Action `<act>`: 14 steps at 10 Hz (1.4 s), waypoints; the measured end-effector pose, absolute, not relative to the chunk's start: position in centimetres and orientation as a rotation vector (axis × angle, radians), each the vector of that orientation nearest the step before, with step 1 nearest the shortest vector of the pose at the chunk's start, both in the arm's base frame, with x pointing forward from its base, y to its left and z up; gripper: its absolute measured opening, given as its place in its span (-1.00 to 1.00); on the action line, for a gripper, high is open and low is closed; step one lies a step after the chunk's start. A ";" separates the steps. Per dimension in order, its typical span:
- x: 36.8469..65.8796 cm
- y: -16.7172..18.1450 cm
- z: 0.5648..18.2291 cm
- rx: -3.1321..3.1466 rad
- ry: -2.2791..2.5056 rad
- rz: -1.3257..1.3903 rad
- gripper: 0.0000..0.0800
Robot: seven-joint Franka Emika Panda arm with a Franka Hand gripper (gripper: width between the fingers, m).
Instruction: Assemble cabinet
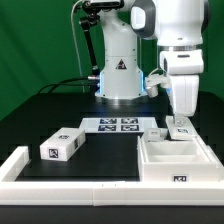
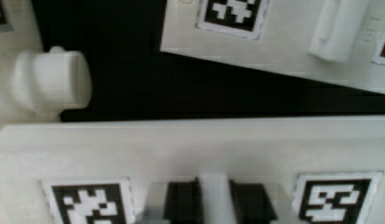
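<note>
Now | cabinet [image 1: 160, 175] open side up | hand [image 1: 178, 128] over far wall

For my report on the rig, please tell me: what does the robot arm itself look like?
The arm is white, with rounded segments and a dark joint cap. Its base carries a black triangle mark; a black cable leaves it.

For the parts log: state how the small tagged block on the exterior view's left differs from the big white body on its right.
The small block is far smaller than the cabinet body. The block looks closed; the body shows an open recess on top. The block lies alone, away from the tool; the body sits right by it. Both are white with black-and-white tags.
</note>
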State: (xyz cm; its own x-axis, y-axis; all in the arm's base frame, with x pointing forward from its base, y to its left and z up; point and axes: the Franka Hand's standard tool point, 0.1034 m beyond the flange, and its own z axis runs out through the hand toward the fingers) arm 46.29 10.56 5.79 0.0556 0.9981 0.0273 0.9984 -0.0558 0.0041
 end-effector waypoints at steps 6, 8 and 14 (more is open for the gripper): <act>46.8 9.6 6.3 -2.285 -2.144 -0.036 -0.82; 46.8 9.6 6.3 -2.286 -2.144 -0.035 -0.82; 46.7 10.0 5.7 -2.272 -2.142 -0.026 -0.82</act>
